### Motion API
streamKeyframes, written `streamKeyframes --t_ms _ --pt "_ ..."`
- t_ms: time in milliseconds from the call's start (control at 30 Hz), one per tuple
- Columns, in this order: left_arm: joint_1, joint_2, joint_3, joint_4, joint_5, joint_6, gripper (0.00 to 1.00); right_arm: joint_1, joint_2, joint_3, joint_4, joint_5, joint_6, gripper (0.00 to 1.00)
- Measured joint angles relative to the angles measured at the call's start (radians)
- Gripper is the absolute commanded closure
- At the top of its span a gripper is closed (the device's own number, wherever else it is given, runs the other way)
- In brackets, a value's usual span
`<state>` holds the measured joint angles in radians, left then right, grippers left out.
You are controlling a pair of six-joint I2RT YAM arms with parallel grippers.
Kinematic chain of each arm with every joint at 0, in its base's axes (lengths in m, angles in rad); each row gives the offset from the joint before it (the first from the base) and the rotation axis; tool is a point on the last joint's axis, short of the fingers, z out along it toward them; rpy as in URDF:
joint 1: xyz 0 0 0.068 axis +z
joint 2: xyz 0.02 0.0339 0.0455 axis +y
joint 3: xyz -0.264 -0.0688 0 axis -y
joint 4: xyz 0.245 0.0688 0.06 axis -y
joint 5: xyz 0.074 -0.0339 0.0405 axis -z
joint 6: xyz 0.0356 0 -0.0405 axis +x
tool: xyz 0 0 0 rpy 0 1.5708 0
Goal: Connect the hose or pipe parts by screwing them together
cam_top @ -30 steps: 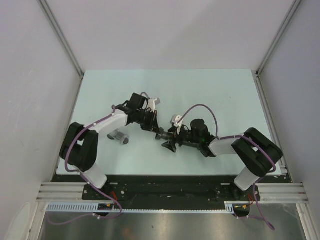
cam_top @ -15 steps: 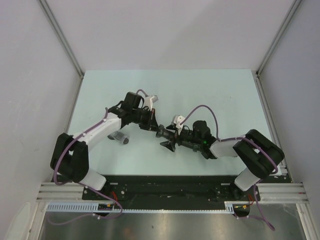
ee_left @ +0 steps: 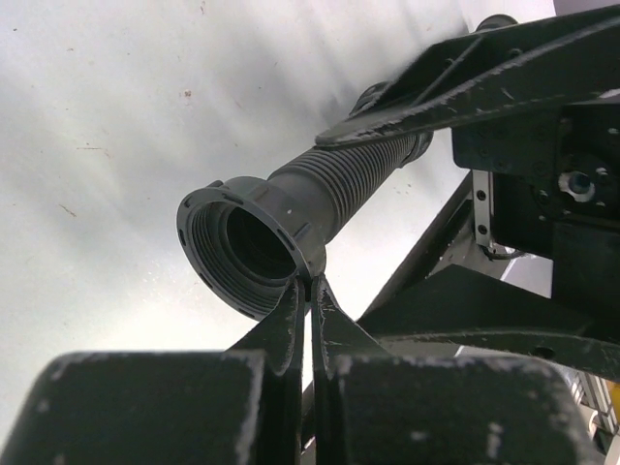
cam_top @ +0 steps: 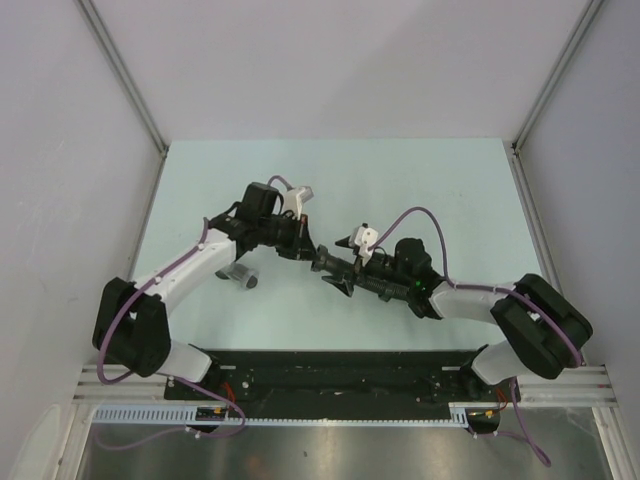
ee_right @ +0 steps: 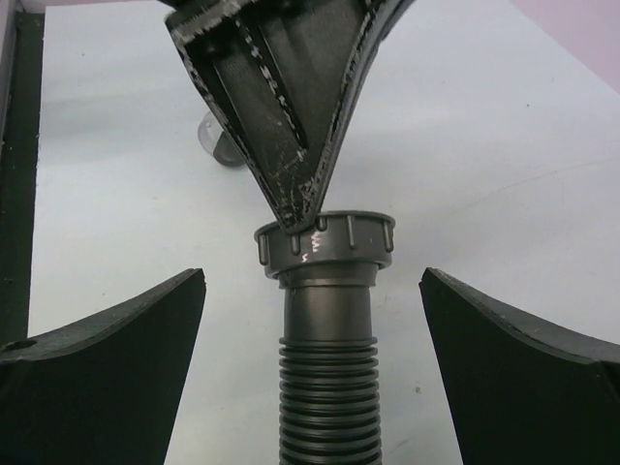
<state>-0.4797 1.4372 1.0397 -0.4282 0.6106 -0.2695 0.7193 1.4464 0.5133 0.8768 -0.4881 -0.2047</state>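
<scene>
**Ribbed hose, collar end, between two hands**

Left hand point(ee_left: 310, 295): the fingers point(ee_left: 286, 320) are closed together with only a thin gap showing. Their tips are touching the outer rim of the collar point(ee_left: 247, 247). Whether the rim is being nipped between them cannot be told. In the right wrist view this hand is showing as a dark wedge, its point resting on the collar's top edge.

Right hand point(ee_right: 312, 281): the jaws are standing wide, one finger to each side of the hose point(ee_right: 327, 387), and neither is touching it.

Hose: black, ribbed, flexible. It is running up the middle of the right hand's span and ending in the flared collar, which is threaded inside. The collar's open mouth is facing the left wrist camera.

Grey fitting point(cam_top: 240, 274): short, with a round silvery face. It is lying on the table point(cam_top: 430, 190) just beside the left arm point(cam_top: 190, 265), well apart from the collar.
</scene>
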Motion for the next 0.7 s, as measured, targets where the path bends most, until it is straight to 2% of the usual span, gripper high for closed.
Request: streamKeyframes --t_ms 533,633,700 --pt "-0.023 -0.011 -0.001 0.0 0.006 -0.018 1.0 -0.025 0.171 0.061 0.035 -0.079 0.013 0.03" --pt "-0.023 -0.013 -0.007 0.0 0.007 -0.019 1.0 -0.023 0.175 0.075 0.041 -0.082 0.013 0.07" --pt "-0.023 -0.014 -0.011 0.0 0.008 -0.019 1.0 -0.023 0.177 0.085 0.043 -0.084 0.016 0.15"
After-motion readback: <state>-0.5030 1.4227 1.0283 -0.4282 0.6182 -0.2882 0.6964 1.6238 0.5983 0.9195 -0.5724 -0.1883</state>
